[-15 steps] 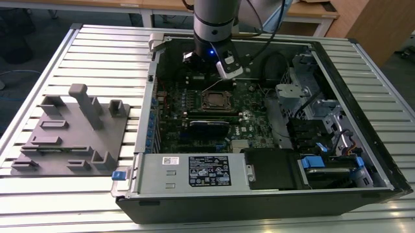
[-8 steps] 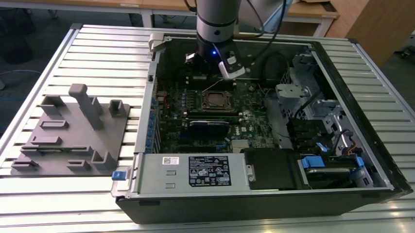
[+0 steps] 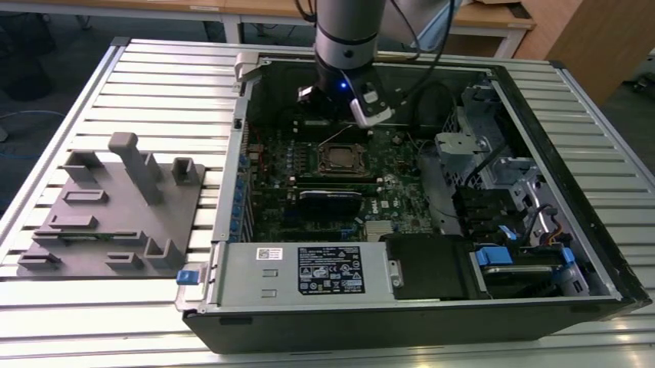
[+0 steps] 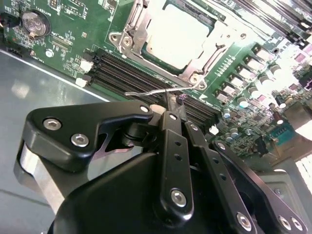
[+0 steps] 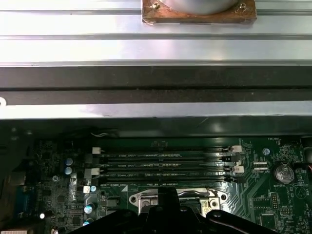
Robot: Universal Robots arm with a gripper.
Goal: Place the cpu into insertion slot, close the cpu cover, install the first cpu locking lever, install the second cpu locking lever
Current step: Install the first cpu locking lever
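The cpu [image 4: 178,41] lies flat in the insertion slot [image 4: 118,41], its pale face showing through the window of the cpu cover [image 4: 138,28], which is down over it. A thin silver locking lever [image 4: 146,91] sticks out raised beside the socket, and it stands up from the socket [image 3: 339,159] in the exterior view as lever [image 3: 335,138]. My gripper [image 4: 168,103] hangs just above the board with its black fingers shut, tips right at that lever wire. Whether the wire is pinched I cannot tell. From the exterior view my gripper [image 3: 325,121] is just behind the socket.
The open computer case [image 3: 573,253] lies on a slatted metal table. Long black memory slots [image 4: 131,75] run between the gripper and the socket. A white-labelled power supply box [image 3: 307,268] sits at the front, a drive cage [image 3: 481,146] on the exterior view's right, a grey fixture block [image 3: 113,207] on its left.
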